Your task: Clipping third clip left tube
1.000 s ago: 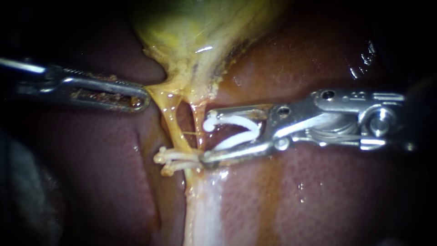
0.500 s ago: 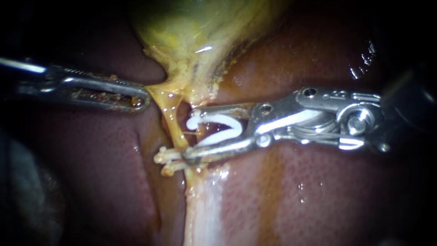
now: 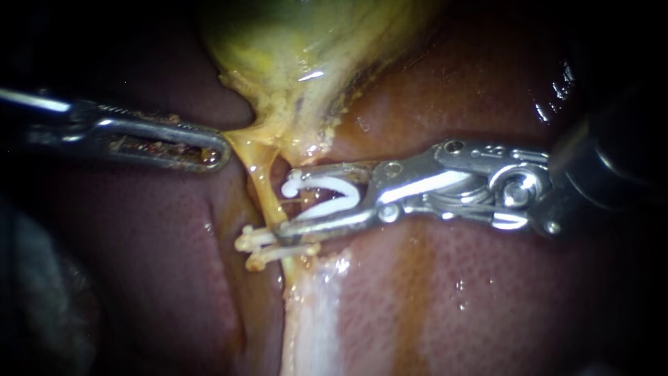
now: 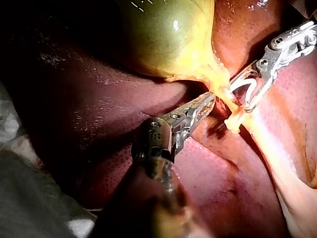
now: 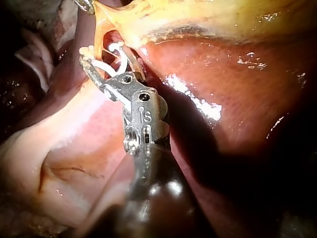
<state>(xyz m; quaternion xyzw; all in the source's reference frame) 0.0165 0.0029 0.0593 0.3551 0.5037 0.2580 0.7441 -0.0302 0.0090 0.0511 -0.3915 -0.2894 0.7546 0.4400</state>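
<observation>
Jaws of our right instrument point(image 3: 289, 202) stand wide, holding an open clip point(image 3: 327, 181) just right of the left tube point(image 3: 263, 191); our left instrument's point(image 3: 221, 152) seem clamped on gallbladder point(image 3: 299, 42) above it.

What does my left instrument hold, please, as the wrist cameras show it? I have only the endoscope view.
Observer: In the left wrist view, seen from behind, the left instrument has both jaws shut on the yellow tissue where the gallbladder narrows.
Operator: Thank you. Could you tell me how the clip stands in the right wrist view?
Observer: There the right instrument carries the open clip between its jaws. The tip of one jaw lies close beside the placed clips.
</observation>
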